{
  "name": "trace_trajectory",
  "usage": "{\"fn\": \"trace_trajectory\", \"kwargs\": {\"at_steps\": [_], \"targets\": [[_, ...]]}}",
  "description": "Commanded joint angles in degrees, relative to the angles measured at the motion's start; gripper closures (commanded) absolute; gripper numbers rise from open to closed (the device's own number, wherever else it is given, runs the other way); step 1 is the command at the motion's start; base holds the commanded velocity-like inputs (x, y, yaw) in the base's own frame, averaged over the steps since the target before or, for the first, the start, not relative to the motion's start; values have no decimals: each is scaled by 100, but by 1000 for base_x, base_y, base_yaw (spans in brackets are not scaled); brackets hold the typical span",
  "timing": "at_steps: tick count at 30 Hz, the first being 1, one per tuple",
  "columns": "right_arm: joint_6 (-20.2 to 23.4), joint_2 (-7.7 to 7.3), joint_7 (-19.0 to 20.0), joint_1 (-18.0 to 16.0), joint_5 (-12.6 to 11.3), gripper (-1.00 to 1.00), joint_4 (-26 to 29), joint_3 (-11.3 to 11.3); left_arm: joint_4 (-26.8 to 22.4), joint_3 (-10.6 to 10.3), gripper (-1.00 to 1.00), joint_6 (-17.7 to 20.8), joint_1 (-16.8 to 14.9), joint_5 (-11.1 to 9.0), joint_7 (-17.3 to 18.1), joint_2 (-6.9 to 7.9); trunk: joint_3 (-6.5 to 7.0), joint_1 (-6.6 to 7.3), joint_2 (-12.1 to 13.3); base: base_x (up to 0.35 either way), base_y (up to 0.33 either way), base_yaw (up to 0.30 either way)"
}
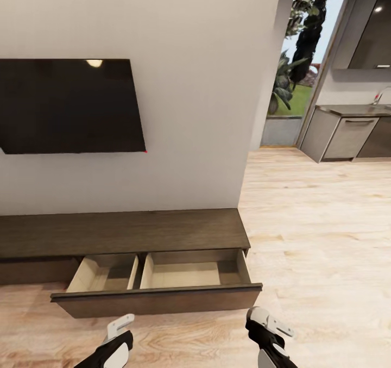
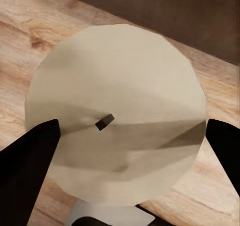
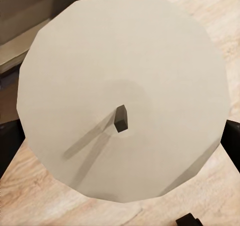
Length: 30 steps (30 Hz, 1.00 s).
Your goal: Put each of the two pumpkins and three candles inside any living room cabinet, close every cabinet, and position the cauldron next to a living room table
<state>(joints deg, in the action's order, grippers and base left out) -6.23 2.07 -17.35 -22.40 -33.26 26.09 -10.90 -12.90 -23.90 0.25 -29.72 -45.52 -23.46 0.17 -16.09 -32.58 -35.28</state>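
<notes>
Head view looks down at cabinet; wrist views close above candles, floor shared.

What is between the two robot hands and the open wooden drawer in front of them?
In the head view, only bare light wood floor lies between the left gripper, the right gripper and the pulled-out dark-brown drawer.

The room is evenly and brightly lit, and daylight is admitted through the glass door at the far right. A ceiling lamp is mirrored as a small glare spot on the dark screen. Soft shadow is cast inside the open drawer. In the wrist views, faint shadows are thrown by each wick across a pale candle. Slight softness is seen throughout.
</notes>
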Motion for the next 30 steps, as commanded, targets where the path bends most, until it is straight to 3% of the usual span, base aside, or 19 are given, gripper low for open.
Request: {"fn": "trace_trajectory", "kwargs": {"at_steps": [1, 7, 10, 12, 15, 18, 23, 30], "targets": [[-36, -1, -27, -7, -60, 100, 2, -43, -17, -32, 100, 6, -4, -43, -39, 5, -8, -2, -7, 0, 0, 0], [-9, -4, -43, -8, -58, 100, 24, -50, -86, 0, 100, 124, -7, -87, -29, 52, -8, -2, -7, 0, 0, 0], [18, -13, -53, -7, -58, 100, 60, -225, -297, -16, 100, 979, -30, -89, -28, 75, -8, -2, -7, 0, 0, 0], [31, -26, -62, -8, -63, 100, 73, -319, -991, 14, 100, 1840, -38, -91, -32, 164, -8, -2, -7, 0, 0, 0], [46, -36, -59, -8, -66, 100, 84, -356, -2059, 58, 100, 2998, -35, -116, -39, 457, -8, -2, -7, 0, 0, 0], [182, -39, -58, -7, -70, 100, 90, -370, -2963, 328, 100, 3844, -34, -157, -57, 618, -8, -2, -7, 0, 0, 0], [1082, -33, -64, -9, -67, 100, 256, -355, -3580, 956, 100, 4600, -33, -194, -82, 649, -8, -2, -7, 0, 0, 0], [3082, -1, -257, -10, -78, 100, 1750, -332, -3698, 1001, 100, 4724, -46, -133, -119, 574, -8, -2, -7, 0, 0, 0]]}}
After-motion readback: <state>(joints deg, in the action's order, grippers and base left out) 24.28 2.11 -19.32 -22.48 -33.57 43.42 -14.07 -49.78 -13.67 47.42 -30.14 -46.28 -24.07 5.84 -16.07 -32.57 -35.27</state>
